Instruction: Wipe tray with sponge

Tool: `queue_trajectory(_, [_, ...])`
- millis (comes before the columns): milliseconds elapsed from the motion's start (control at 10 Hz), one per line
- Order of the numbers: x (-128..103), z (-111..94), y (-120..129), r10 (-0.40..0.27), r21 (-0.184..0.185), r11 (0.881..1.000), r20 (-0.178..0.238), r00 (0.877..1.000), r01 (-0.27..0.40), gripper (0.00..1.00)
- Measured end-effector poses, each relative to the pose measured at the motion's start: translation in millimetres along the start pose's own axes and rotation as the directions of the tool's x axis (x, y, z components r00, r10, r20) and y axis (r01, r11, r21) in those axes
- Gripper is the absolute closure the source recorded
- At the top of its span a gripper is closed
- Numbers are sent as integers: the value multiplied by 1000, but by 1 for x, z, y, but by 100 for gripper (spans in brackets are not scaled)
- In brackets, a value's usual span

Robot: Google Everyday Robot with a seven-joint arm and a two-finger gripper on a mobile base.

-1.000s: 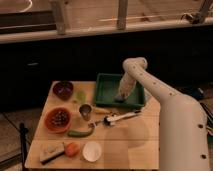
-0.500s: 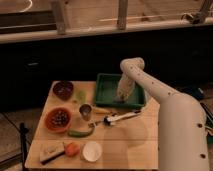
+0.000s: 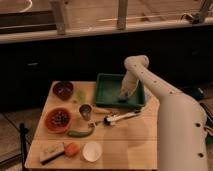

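My claw [image 3: 123, 95] is down inside the green tray [image 3: 106, 90], toward its 3 o'clock side; I cannot tell its grip.

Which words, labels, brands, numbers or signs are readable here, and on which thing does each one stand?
None can be read.
The green tray, the orange bowl, the metal cup and the white arm show no print.
The gripper, down inside the tray near its right side, shows no marking either.
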Motion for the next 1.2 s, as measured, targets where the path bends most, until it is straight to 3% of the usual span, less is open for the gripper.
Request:
queue_trajectory(200, [-4,4,-21,-33,2,999,11,999,33,97])
queue_trajectory(300, [-18,11,-33,-73,-3,997,30,997,73,97])
queue_trajectory(500, [-33,14,-34,-105,-8,994,50,993,105,97])
queue_trajectory(800, [-46,13,-12,-102,-4,995,61,993,103,97])
queue_trajectory(1200, [-20,8,19,-26,-7,1000,40,999,27,97])
